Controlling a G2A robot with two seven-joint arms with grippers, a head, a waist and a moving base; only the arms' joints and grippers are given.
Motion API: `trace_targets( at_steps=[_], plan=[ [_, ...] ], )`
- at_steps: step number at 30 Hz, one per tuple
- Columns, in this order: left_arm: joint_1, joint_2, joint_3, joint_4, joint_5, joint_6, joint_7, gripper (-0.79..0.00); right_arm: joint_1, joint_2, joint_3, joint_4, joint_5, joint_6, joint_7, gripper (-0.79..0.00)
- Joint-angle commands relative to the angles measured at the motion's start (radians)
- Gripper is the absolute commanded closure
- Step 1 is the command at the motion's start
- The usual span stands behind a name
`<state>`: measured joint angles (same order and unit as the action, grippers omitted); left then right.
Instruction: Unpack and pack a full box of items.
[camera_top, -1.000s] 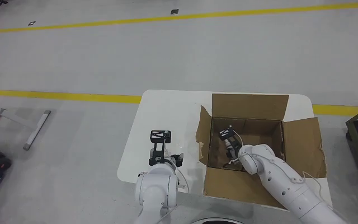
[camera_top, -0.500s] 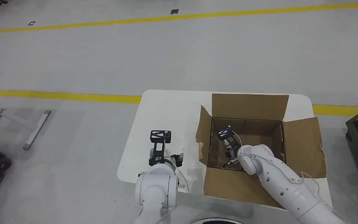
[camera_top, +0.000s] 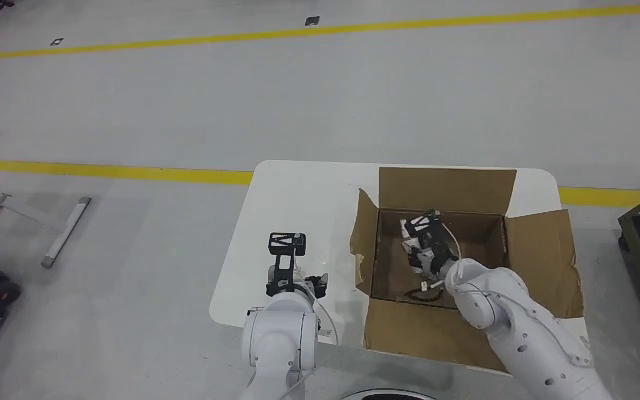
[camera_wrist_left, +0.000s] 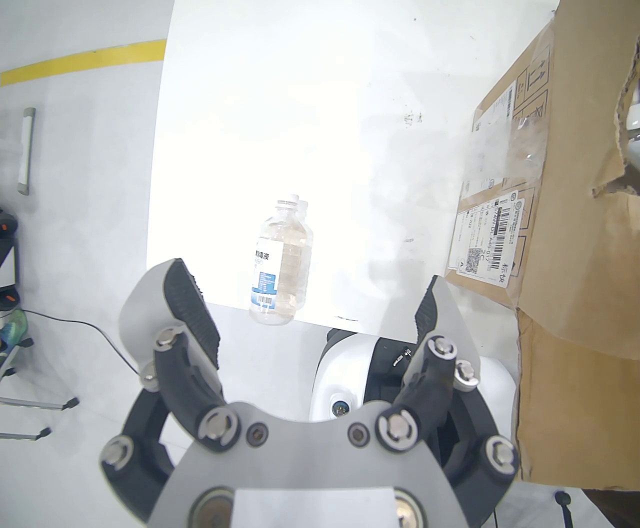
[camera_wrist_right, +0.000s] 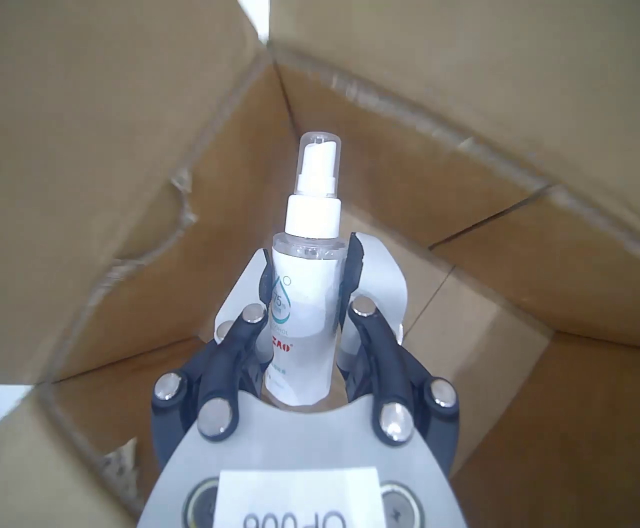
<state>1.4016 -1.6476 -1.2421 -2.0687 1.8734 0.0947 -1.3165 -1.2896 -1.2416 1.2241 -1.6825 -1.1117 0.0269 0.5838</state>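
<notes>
Surroundings: cardboard box (camera_top: 540, 262) sits on the right half of the tabletop (camera_top: 300, 200), all four flaps folded outward. A clear bottle (camera_wrist_left: 280, 265) lies on its side at the near edge, left of the box and apart from it.

Right end effector (camera_wrist_right: 310, 260): down inside the box, closed on a spray bottle (camera_wrist_right: 305, 300). Both pads press its labelled body, and the white nozzle and clear cap stick out past the fingertips. Brown walls close in on all sides, with one inner corner straight beyond the cap.

Left end effector (camera_wrist_left: 305, 290): hangs over the near edge with fingers spread wide, gripping nothing. The clear bottle lines up with the gap, beyond the tips and untouched.

Room: bare tabletop runs from the clear bottle to the far and left edges. The box's left wall bounds the right.
</notes>
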Motion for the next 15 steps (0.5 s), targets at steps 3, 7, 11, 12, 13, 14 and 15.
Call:
trace_targets(
  at_steps=[3, 7, 11, 12, 13, 14, 15],
  plan=[
    [0.0, 0.0, 0.0, 0.0, 0.0, 0.0, 0.0, -0.785, -0.106, 0.009, 0.107, -0.082, 0.129, -0.07, -0.175, 0.0],
    [0.0, 0.0, 0.0, 0.0, 0.0, 0.0, 0.0, -0.785, -0.194, 0.016, 0.212, -0.116, 0.299, -0.213, -0.32, 0.0],
    [0.0, 0.0, 0.0, 0.0, 0.0, 0.0, 0.0, -0.785, -0.272, 0.024, 0.322, -0.144, 0.49, -0.353, -0.394, 0.0],
    [0.0, 0.0, 0.0, 0.0, 0.0, 0.0, 0.0, -0.785, -0.287, 0.026, 0.351, -0.148, 0.533, -0.384, -0.405, 0.0],
    [0.0, 0.0, 0.0, 0.0, 0.0, 0.0, 0.0, -0.785, -0.3, 0.028, 0.377, -0.152, 0.578, -0.416, -0.415, 0.0],
    [0.0, 0.0, 0.0, 0.0, 0.0, 0.0, 0.0, -0.785, -0.315, 0.029, 0.398, -0.154, 0.623, -0.45, -0.42, 0.0],
    [0.0, 0.0, 0.0, 0.0, 0.0, 0.0, 0.0, -0.785, -0.328, 0.03, 0.42, -0.156, 0.673, -0.479, -0.429, 0.0]
  ],
)
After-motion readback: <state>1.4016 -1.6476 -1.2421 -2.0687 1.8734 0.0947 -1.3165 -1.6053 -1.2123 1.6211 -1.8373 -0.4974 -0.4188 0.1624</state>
